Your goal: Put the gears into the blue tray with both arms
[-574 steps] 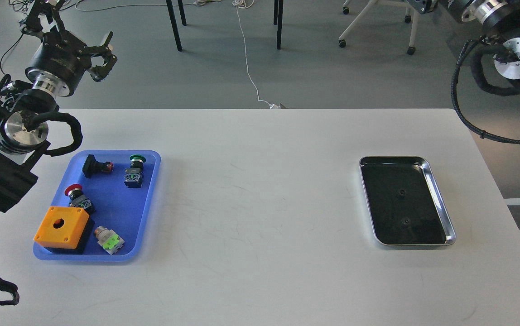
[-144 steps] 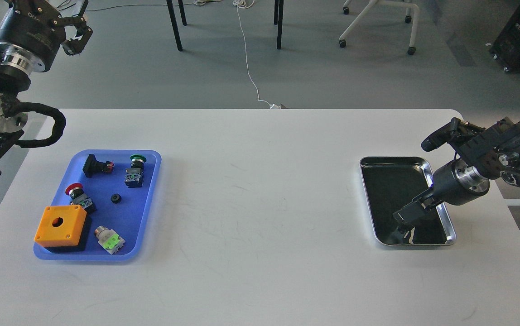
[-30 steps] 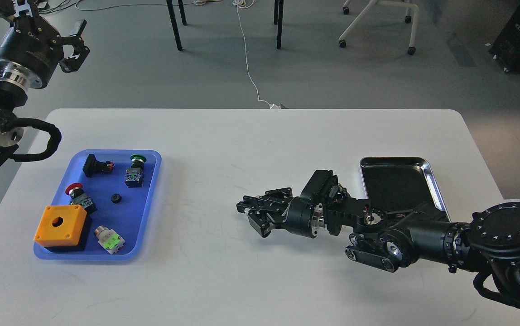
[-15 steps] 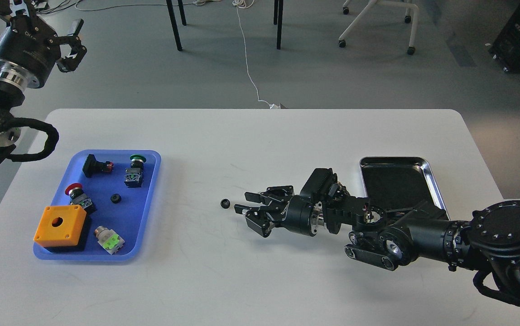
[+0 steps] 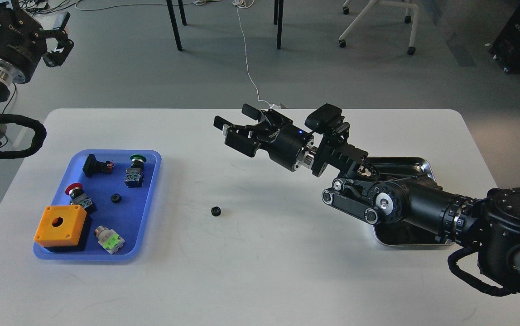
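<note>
One gear sits in the blue tray, the second gear lies bare on the table; your right gripper, fingers spread empty, hovers above, so your left gripper, fingers apart, collects it next.

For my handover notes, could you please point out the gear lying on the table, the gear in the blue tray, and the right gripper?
Table gear (image 5: pixel 215 211), head view: toothed rim.
Tray gear (image 5: pixel 115 198), head view: its body.
Right gripper (image 5: pixel 235 123), head view: between fingertips.
</note>
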`<act>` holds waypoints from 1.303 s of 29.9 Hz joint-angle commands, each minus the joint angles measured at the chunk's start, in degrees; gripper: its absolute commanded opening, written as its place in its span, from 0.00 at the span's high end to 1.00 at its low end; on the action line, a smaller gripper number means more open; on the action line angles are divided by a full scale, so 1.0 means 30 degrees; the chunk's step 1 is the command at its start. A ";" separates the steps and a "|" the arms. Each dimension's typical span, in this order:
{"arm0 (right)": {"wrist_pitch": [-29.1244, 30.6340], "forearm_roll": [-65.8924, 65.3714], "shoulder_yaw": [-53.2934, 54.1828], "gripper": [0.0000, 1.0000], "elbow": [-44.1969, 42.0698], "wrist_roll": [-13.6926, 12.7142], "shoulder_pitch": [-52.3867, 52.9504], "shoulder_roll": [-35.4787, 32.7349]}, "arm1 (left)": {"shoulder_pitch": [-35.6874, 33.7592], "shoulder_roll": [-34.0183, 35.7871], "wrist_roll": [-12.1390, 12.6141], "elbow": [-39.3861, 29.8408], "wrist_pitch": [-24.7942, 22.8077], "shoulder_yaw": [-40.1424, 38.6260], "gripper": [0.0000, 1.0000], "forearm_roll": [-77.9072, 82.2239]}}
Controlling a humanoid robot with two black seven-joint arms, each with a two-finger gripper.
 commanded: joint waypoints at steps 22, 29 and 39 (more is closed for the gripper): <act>0.7148 1.8068 0.5672 0.03 0.0841 0.0002 -0.0797 -1.0814 | -0.0375 0.0591 -0.0069 -0.6832 -0.0004 0.0031 0.02 1.7801; 1.1922 2.4718 0.5731 0.03 -0.0944 0.0002 -0.1938 -1.2016 | -0.0375 -0.1226 -0.0099 -0.7329 -0.0092 0.0031 0.04 2.6267; 1.5239 2.9532 0.6402 0.02 -0.2295 0.0002 -0.4985 -1.2076 | -0.0169 -0.3747 -0.0157 -0.7887 0.0142 0.2604 0.20 3.8484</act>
